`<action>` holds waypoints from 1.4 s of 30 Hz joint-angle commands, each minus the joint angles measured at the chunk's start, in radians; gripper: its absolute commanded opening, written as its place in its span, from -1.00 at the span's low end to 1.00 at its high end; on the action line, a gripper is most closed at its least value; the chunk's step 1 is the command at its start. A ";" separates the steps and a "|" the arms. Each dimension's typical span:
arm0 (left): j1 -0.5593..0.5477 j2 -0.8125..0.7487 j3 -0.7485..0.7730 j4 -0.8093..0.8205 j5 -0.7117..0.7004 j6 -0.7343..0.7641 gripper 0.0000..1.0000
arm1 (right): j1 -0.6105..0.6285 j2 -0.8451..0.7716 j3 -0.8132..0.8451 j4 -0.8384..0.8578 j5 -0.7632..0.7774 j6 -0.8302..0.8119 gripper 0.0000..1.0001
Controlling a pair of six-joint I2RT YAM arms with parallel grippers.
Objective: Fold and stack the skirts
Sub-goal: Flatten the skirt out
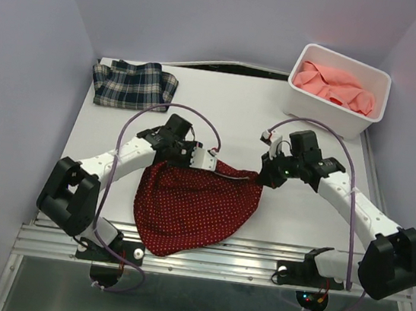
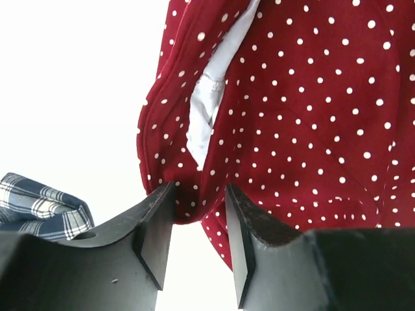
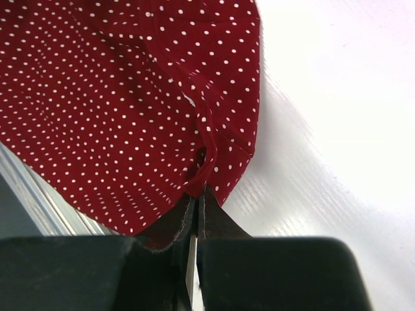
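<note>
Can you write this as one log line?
red dotted skirt spread on table; left claw astride corner, grip unclear; right claw pinching other corner

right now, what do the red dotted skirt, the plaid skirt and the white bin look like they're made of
The red dotted skirt looks like thin matte woven cloth, perhaps light cotton or polyester: it drapes and puckers in fine folds. The plaid skirt: soft matte woven check fabric, rumpled in folds. The bin: apparently rigid white plastic, smooth faintly glossy walls, rounded rim.
</note>
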 commanded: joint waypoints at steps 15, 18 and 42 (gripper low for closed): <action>-0.034 0.123 0.069 0.001 0.043 -0.014 -0.02 | -0.006 0.022 0.068 0.046 -0.068 0.017 -0.99; -0.034 0.157 0.073 0.004 0.014 -0.022 -0.30 | -0.006 0.010 0.060 0.046 -0.040 0.019 -0.99; 0.041 -0.202 0.507 -0.023 0.500 -0.599 -1.00 | -0.123 0.048 0.641 0.141 -0.145 0.132 -0.99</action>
